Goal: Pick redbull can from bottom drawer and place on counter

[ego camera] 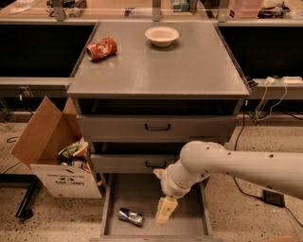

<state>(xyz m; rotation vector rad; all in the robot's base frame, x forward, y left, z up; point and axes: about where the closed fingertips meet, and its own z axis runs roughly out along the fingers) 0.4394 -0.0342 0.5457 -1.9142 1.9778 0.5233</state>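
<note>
The broad flat grey metal counter (189, 71) lies above; the wide grey metal bottom drawer (189, 222) stands open below; my cream gripper (165, 211) hangs over its floor, wide open; the slim silver-and-blue redbull can (130, 216) lies on that floor beside me.

You face a speckled stone floor (277, 137). Beyond the counter's (156, 71) far edge runs a tan wooden shelf (109, 13). Dark recesses (38, 52) flank its left and right edges. An open cardboard box (57, 170) stands below its front left corner, and a white power strip (284, 79) lies off its right edge.
</note>
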